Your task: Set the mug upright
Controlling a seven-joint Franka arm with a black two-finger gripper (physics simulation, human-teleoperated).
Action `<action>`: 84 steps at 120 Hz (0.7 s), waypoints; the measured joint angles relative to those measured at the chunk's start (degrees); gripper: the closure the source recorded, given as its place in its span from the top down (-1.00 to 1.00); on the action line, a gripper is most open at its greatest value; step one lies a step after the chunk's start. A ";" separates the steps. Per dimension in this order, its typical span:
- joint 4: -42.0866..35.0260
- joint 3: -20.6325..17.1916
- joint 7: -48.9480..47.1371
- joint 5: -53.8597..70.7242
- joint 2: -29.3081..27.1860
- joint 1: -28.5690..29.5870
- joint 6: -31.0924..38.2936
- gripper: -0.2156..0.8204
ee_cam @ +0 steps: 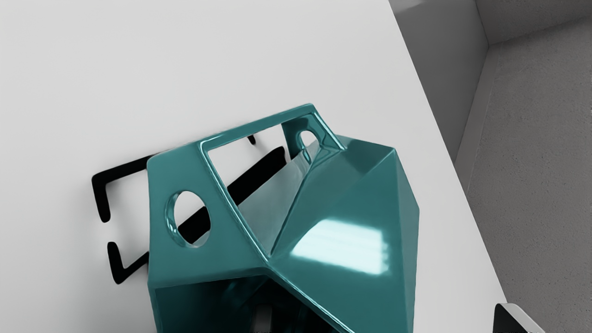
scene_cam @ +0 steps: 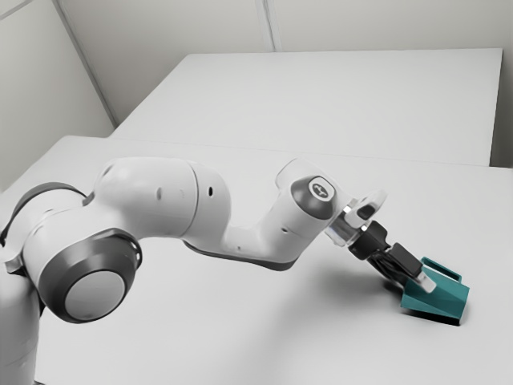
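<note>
You're right at the mug (scene_cam: 437,298), tipped on its side on the table (scene_cam: 337,353), its mouth facing the gripper (scene_cam: 427,281)! Fingers wide apart, nothing gripped: one finger (ee_cam: 263,319) inside the mouth, the other (ee_cam: 515,318) outside, wall between. Closing there looks like your grasp. Mind the table's edge on the outer side; there's room beyond the handle (ee_cam: 259,128).
</note>
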 joint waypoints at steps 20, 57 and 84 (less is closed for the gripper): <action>0.39 0.07 0.18 -0.31 0.49 -0.44 0.00 0.11; 1.12 0.77 0.41 -0.44 0.44 -1.20 0.01 -0.41; 1.12 0.79 0.50 -0.31 -0.14 -1.30 0.02 -0.76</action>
